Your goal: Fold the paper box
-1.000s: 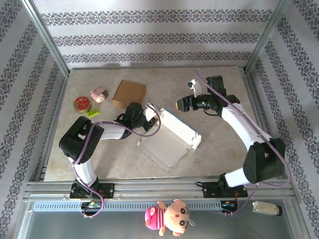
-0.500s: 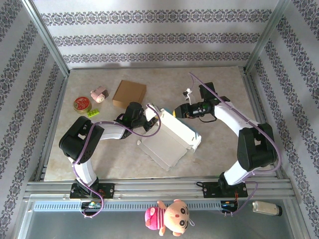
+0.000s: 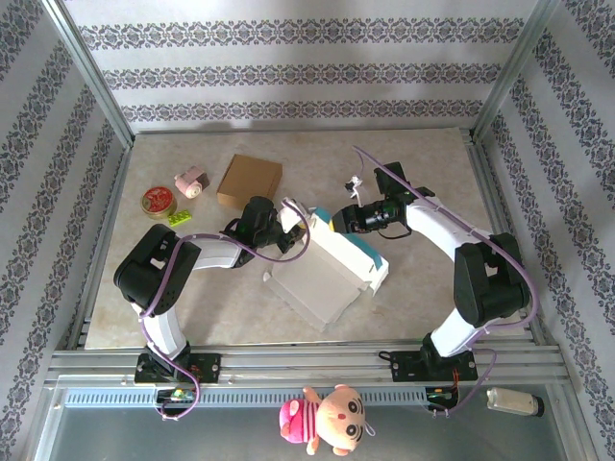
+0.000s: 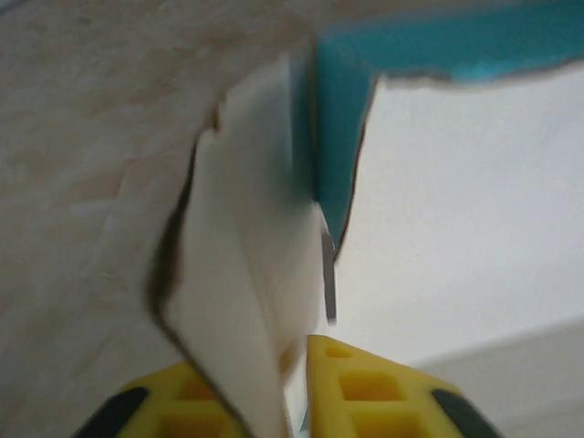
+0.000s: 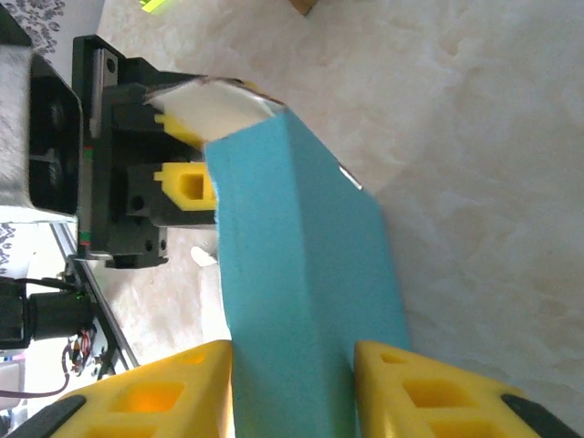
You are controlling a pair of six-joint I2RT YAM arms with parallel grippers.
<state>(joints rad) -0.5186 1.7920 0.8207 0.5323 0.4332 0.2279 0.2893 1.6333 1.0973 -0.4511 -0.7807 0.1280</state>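
The paper box (image 3: 322, 279), white with a teal outer face, lies partly folded in the middle of the table. My left gripper (image 3: 296, 223) is at its far left corner. In the left wrist view a white flap (image 4: 237, 274) stands between the yellow fingers (image 4: 365, 392), and a thin gap shows beside it, so the left gripper (image 4: 274, 365) is slightly open. My right gripper (image 3: 334, 220) meets the same corner from the right. Its jaws (image 5: 292, 351) are closing on the raised teal wall (image 5: 301, 246), not yet shut.
A brown cardboard box (image 3: 250, 181), a pink toy (image 3: 191, 181), a red tin (image 3: 156, 201) and a green brick (image 3: 179, 217) sit at the back left. A small white camera mount sits on the right gripper. A plush doll (image 3: 325, 418) hangs at the front rail.
The right arm swung left to the box and is closing its jaws on the teal wall, which now stands up. The left jaws loosened a little around the white flap.
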